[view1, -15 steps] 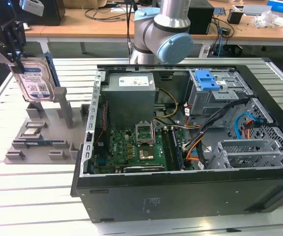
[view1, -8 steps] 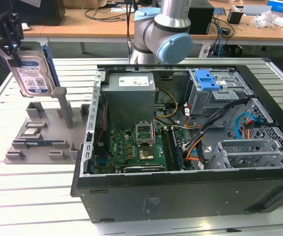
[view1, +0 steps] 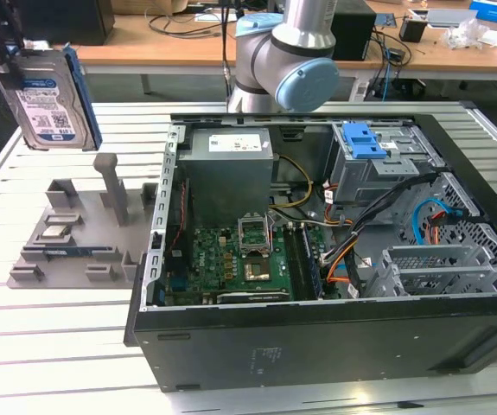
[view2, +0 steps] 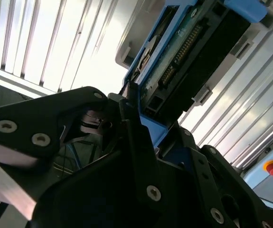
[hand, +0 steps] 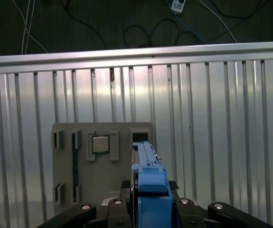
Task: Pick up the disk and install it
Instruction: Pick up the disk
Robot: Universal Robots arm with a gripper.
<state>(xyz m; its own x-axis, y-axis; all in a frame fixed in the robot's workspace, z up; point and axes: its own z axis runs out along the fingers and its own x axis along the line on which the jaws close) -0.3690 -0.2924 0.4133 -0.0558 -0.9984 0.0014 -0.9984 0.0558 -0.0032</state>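
Note:
The disk, a silver hard drive with a white-and-blue label and a blue side rail, hangs upright in the air at the exterior view's far left, above the grey holder. My gripper is shut on its upper end. In the second wrist view the black fingers clamp the blue-framed disk, whose circuit-board side shows. The first wrist view looks down along the disk's blue rail, with the holder beneath.
An open computer case fills the middle and right, with a motherboard, cables and a drive bay carrying a blue latch. The arm's base stands behind it. A small silver chip sits in the holder on the slatted table.

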